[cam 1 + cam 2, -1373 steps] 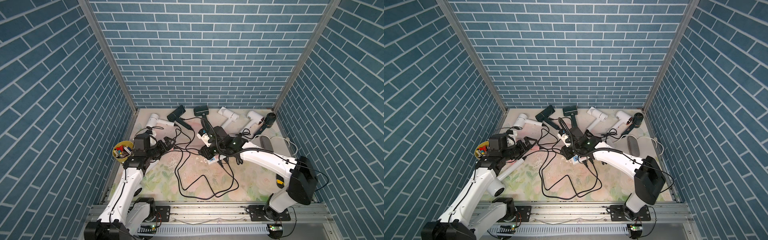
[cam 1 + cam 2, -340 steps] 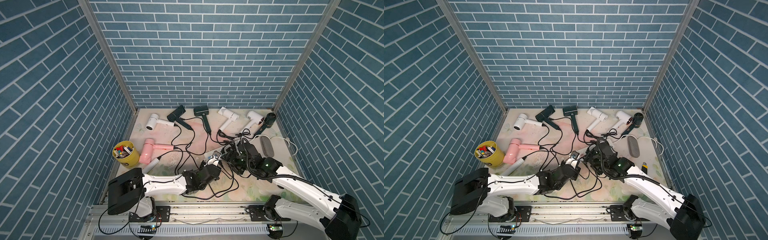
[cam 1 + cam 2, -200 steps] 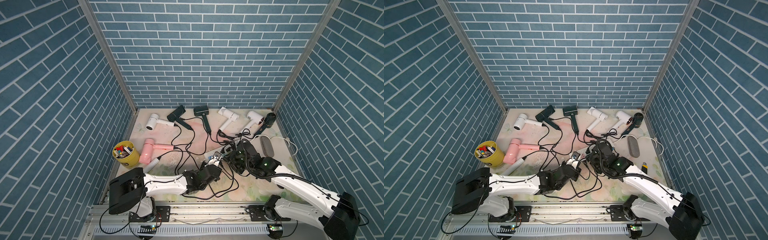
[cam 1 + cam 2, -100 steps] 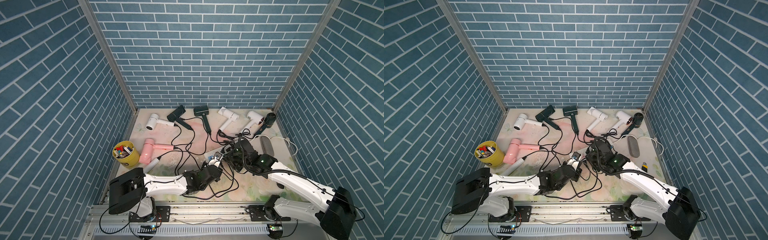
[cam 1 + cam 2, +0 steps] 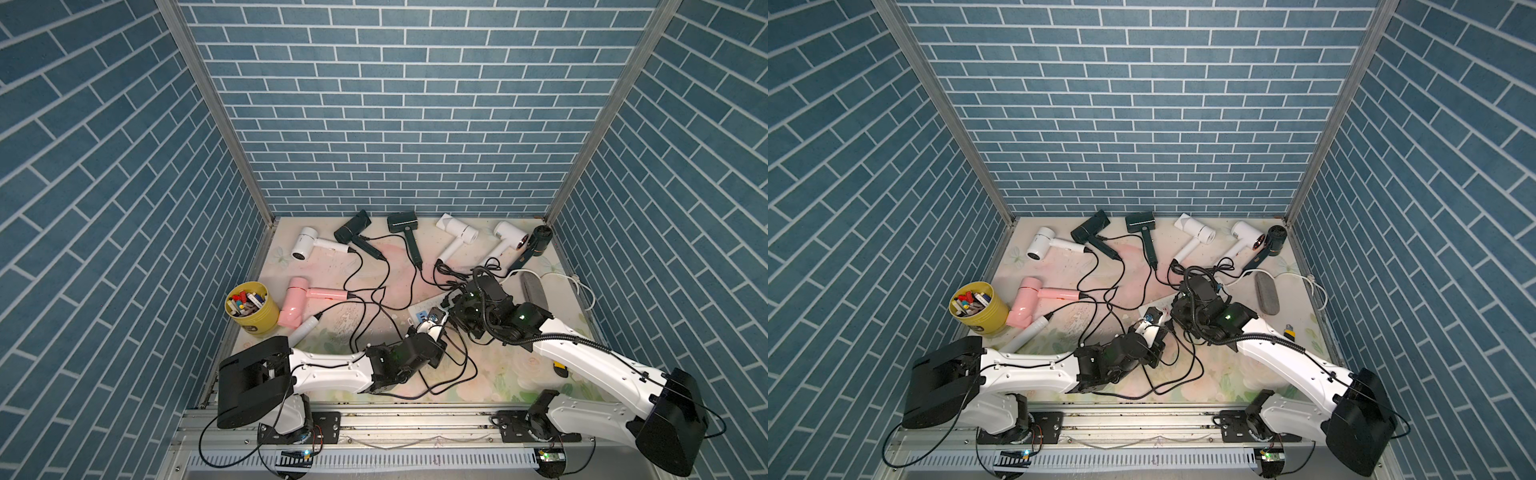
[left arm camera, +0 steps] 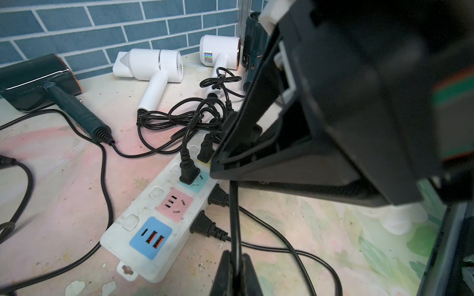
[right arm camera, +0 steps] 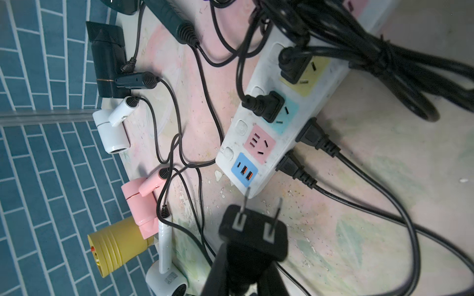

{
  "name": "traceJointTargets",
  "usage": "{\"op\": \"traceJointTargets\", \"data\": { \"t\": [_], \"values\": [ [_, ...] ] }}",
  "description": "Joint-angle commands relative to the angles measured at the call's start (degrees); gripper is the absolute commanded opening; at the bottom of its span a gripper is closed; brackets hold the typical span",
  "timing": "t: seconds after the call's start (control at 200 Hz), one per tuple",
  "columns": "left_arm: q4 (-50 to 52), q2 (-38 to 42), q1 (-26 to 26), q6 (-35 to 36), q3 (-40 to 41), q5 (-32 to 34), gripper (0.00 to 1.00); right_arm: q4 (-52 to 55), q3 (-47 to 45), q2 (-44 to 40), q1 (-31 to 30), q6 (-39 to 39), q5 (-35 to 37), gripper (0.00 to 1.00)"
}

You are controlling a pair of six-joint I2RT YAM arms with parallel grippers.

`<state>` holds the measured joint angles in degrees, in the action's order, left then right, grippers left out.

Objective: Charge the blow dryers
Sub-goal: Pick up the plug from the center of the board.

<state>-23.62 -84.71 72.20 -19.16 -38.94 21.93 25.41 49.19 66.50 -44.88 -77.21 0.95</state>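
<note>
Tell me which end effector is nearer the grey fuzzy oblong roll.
Right. The right end effector, holding a black two-pin plug, is toward the table's middle from the grey fuzzy roll; the left end effector, pinching a black cord, lies beyond it.

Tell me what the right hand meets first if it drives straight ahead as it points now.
The right hand's plug leads, prongs aimed at the power strip's near end beside the blue USB panel; likely first contact there, though height above it is unclear.

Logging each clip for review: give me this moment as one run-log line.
step: plug-in pending | left jaws: shut on thin black cord | right jaws: shut on black two-prong plug | nearby: white power strip, pink socket free
</note>
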Motion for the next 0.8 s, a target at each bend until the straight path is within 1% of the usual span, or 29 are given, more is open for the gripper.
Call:
{"op": "traceJointTargets", "data": {
  "t": [0.0, 0.055, 0.075, 0.115, 0.215, 0.345, 0.455, 0.495, 0.51, 0.55, 0.61, 0.645, 0.72, 0.795],
  "values": [
    [1.68, 2.04, 0.61, -1.39, -0.43, -2.98, 0.34, 1.08, 2.31, 0.45, 0.92, 13.17, 4.67, 0.0],
    [2.49, 3.46, 0.35, -2.02, -0.15, -3.33, 0.53, 1.97, 2.47, 0.12, 1.02, 19.57, 4.55, 0.0],
    [3.08, 4.04, 0.02, -2.36, -0.14, -3.8, 0.58, 2.58, 2.49, -0.09, 1.11, 21.75, 4.52, 0.0],
    [3.93, 5.32, -0.82, -3.08, 0.12, -5.22, 0.65, 4.06, 2.58, -0.36, 1.16, 26.01, 4.42, 0.0],
    [5.79, 8.85, -3.78, -5.75, 1.1, -9.83, 0.78, 8.55, 2.84, -0.88, 1.38, 35.64, 3.87, 0.0],
    [7.22, 12.62, -10.93, -11.04, 2.61, -19.93, 0.88, 9.98, 0.37, -2.38, 1.29, 45.88, -0.63, 0.0],
    [9.06, 13.65, -17.83, -15.54, 2.21, -28.92, 0.93, 9.0, -2.15, -3.68, 1.29, 51.78, -5.32, 0.0],
    [10.43, 13.31, -20.22, -16.8, 1.28, -32.2, 0.93, 8.52, -2.76, -3.9, 1.29, 53.32, -5.7, 0.0],
    [11.04, 13.04, -21.05, -17.12, 0.9, -33.16, 0.93, 8.32, -2.97, -3.96, 1.25, 53.77, -7.41, 0.0],
    [12.4, 12.11, -22.91, -17.79, -0.28, -36.49, 0.93, 7.85, -3.42, -4.01, 1.28, 54.83, -8.74, 0.0],
    [13.74, 10.1, -25.36, -18.89, -0.79, -41.27, 0.9, 6.93, -3.96, -3.78, 1.2, 56.31, -10.74, 0.0],
    [13.44, 8.96, -26.5, -19.47, -2.39, -43.59, 0.88, 6.23, -4.26, -3.49, 1.04, 57.31, -12.06, 0.0],
    [11.62, 6.75, -28.58, -21.01, -2.63, -48.35, 0.84, 5.61, -4.38, -2.66, 0.43, 58.76, -13.84, 0.0],
    [8.59, 4.42, -29.54, -22.73, -2.72, -53.24, 0.8, 5.62, -3.8, -1.01, -0.41, 59.84, -14.57, 0.0]
  ]
}}
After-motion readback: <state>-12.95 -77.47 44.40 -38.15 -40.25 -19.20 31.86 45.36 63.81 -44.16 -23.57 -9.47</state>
